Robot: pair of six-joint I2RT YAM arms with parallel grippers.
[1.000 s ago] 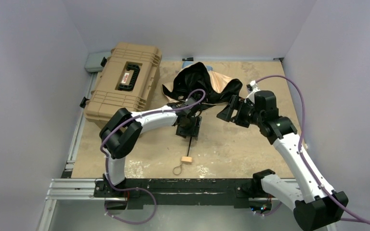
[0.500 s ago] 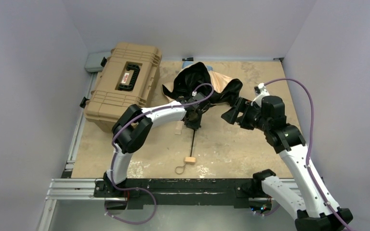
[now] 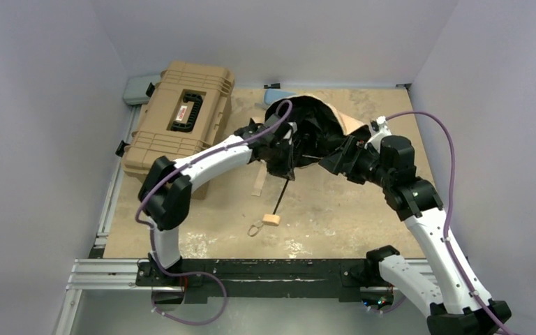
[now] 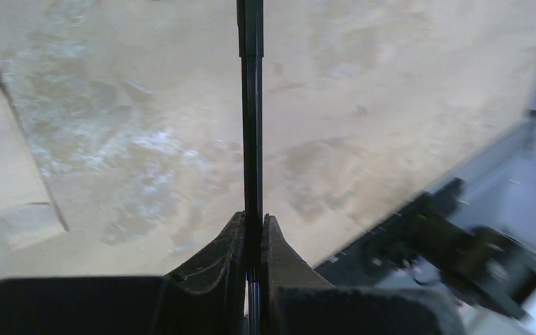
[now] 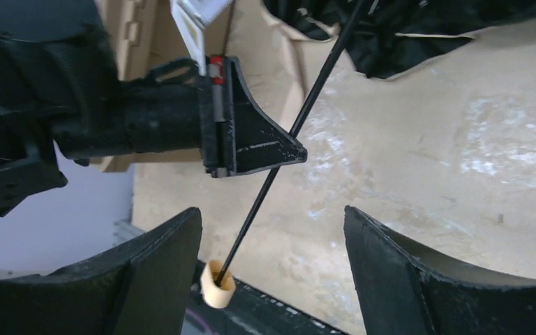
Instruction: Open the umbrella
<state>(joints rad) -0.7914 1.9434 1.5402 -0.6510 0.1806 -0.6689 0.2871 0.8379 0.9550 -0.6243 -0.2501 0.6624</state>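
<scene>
Heaped at the back middle of the table (image 3: 363, 209): the umbrella (image 3: 314, 129), not spread, bunched in loose folds with the black underside mostly turned up. Shows pale beige cloth (image 3: 342, 120) only along the far and right edges. Sends a thin black shaft (image 3: 281, 197) out of the folds, slanting down-left toward the near edge and ending in a small round beige handle (image 3: 271, 219), with a thin wrist loop (image 3: 255, 228) just beside it.

Pinched close under the folds by the left gripper (image 3: 283, 166), jaws drawn tight on the shaft. Seen from the left wrist with both black fingertips (image 4: 234, 237) pressed against the rod from either side, no gap left.

Faced from the right by the right gripper (image 3: 331, 162), jaws standing wide apart and holding nothing, near the folds' front right edge and just beside the left gripper. Frames shaft and handle between its two dark fingers (image 5: 160, 272) in its own view, touching neither.

Just left of the shaft, a beige strip (image 3: 259, 183) flat on the board. Further left, well apart from the umbrella's handle, a tan ribbed hard case (image 3: 181, 115) with a black grip on its lid. Behind the folds at the far edge, a sliver of a light-blue object (image 3: 272, 93)
</scene>
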